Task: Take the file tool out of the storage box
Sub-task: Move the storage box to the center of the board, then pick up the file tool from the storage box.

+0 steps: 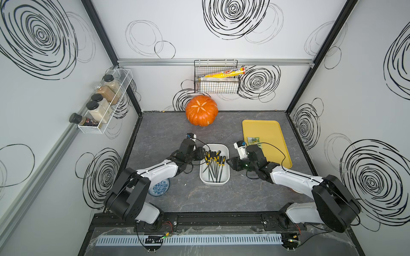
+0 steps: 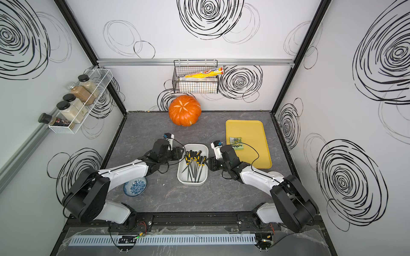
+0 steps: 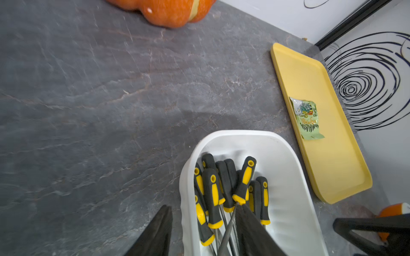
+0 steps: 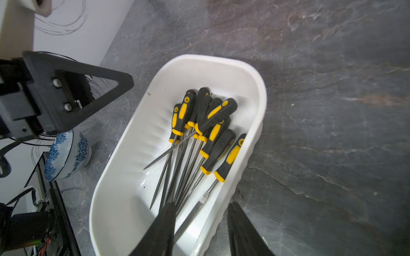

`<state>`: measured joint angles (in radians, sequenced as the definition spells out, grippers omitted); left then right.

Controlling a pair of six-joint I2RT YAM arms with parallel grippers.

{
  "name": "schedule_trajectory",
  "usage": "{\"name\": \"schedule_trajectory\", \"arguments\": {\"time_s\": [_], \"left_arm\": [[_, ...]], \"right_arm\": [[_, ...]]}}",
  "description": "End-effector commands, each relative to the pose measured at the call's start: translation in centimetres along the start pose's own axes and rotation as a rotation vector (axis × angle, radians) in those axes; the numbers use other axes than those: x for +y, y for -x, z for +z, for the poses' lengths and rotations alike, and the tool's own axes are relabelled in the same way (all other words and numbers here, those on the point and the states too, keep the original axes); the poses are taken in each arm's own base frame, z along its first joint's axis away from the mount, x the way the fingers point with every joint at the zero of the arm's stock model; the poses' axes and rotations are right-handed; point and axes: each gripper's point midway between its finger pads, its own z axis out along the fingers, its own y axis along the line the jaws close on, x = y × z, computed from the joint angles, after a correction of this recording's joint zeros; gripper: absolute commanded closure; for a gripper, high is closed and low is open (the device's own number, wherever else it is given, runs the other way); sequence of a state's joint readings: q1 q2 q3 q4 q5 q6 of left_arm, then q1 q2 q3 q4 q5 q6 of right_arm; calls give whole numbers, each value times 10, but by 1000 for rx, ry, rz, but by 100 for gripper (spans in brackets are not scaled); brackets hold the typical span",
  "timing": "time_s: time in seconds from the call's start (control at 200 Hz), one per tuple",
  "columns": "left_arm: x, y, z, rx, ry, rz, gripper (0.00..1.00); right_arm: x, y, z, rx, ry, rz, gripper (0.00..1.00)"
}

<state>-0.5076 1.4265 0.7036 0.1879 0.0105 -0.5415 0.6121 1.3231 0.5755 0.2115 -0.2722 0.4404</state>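
Observation:
The white storage box [image 1: 220, 148] [image 2: 193, 146] stands mid-table and holds several file tools [image 1: 214, 161] [image 4: 213, 124] with black and yellow handles, their handles toward the back. My left gripper [image 1: 200, 154] [image 3: 204, 206] is open at the box's left side. In its wrist view one finger is outside the wall and the other is above the files [image 3: 213, 195]. On the right side, my right gripper [image 1: 231, 163] [image 4: 200, 204] is open and straddles the box wall [image 4: 224, 199] the same way. Neither holds anything.
An orange pumpkin [image 1: 201, 113] sits at the back. To the right lies a yellow tray [image 1: 270, 130] with a green packet [image 1: 254, 140] on it. A blue-patterned bowl [image 1: 159, 187] stands under the left arm. A black wire basket [image 1: 216, 84] and a spice rack [image 1: 104, 104] hang on the walls.

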Motion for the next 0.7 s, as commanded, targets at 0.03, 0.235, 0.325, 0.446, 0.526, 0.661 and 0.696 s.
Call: {"name": "schedule_trajectory", "arguments": {"time_s": [0.03,0.235,0.325,0.446,0.526,0.661,0.696], "left_arm": [[-38,16,-28,-112,103,181,49],[-81,-15,5,49,-42,287,50],[-84,-22,23,88,-46,325,47],[-87,-27,43,140,-46,350,49],[-80,-37,58,193,-7,367,52],[-66,-51,80,256,48,392,57],[-63,-52,83,253,67,399,57]], "right_arm": [[-7,8,-10,-56,-61,-43,57],[-2,28,-38,-196,-68,-73,59],[-1,35,-55,-291,-67,-73,60],[1,41,-66,-336,-68,-78,60],[0,40,-66,-336,-71,-78,59],[2,38,-61,-317,-55,-76,60],[3,37,-60,-312,-50,-75,60]]}}
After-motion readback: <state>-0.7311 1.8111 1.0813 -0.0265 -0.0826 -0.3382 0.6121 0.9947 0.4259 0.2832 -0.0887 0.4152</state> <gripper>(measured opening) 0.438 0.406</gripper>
